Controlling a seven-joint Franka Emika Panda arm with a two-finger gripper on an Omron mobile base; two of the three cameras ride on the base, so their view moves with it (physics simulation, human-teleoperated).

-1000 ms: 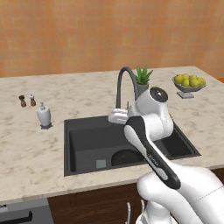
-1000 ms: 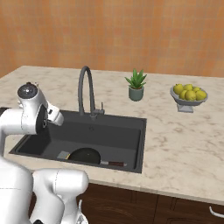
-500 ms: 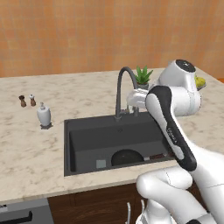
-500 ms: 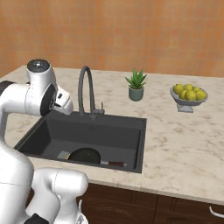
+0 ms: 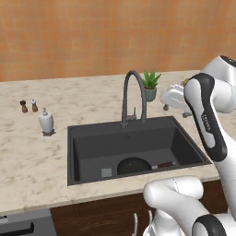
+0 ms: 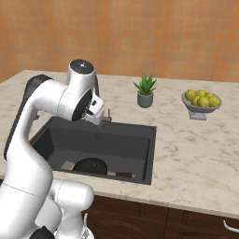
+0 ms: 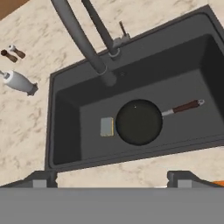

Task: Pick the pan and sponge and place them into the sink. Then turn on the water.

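Pan [image 7: 138, 122] handle, hand view; sponge [image 7: 106, 127] alongside

We hold the arm raised and bent, with the gripper [image 5: 171, 97] at mid-right of the left base view, jaws spread.

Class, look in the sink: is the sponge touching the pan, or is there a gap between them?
Cannot tell. In the hand view the sponge lies right against the left rim of the pan on the sink floor; no clear gap shows, but contact is not plain either.
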